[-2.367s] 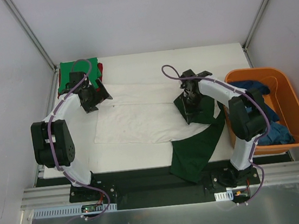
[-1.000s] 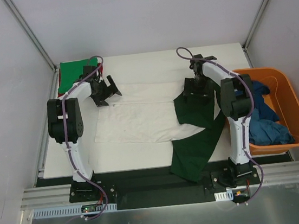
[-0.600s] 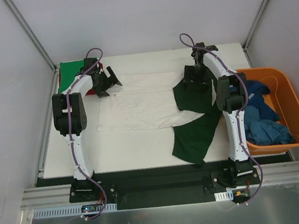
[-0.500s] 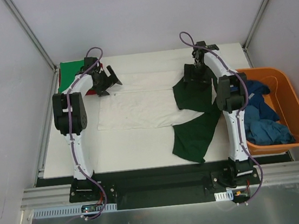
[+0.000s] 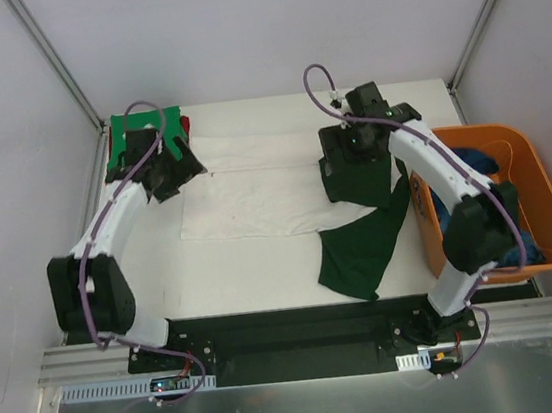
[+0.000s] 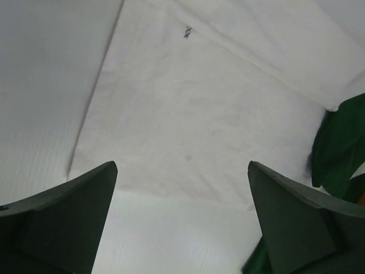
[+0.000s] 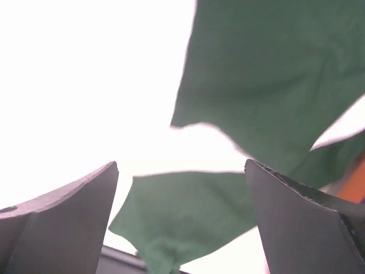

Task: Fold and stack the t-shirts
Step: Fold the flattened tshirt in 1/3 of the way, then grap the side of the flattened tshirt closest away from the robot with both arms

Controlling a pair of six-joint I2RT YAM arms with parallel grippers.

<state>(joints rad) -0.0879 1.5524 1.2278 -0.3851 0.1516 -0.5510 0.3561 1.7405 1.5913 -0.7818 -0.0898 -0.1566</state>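
The white t-shirt (image 5: 256,204) lies spread flat near the middle of the tabletop (image 5: 255,280), its pale body running from 9 to 3 o'clock with one fold line along its far edge. Its dark green sleeve (image 5: 358,257) trails off toward 5 o'clock and reaches the near edge, and more dark green cloth is bunched at the shirt's 3 o'clock end. In the left wrist view the white cloth carries a small dark mark (image 6: 187,32). The left pincer (image 6: 179,168) hangs over the shirt's 9 o'clock end with its fingers spread wide and nothing between them. The right pincer (image 7: 181,165) hangs over the dark green cloth, also spread wide and empty. At 10 o'clock, in the far corner of the tabletop, a bright green t-shirt (image 5: 131,134) lies folded, with a red t-shirt (image 5: 185,127) showing at its 3 o'clock edge. At 3 o'clock, just beside the tabletop, an orange tub (image 5: 548,203) holds crumpled blue t-shirts (image 5: 480,161).
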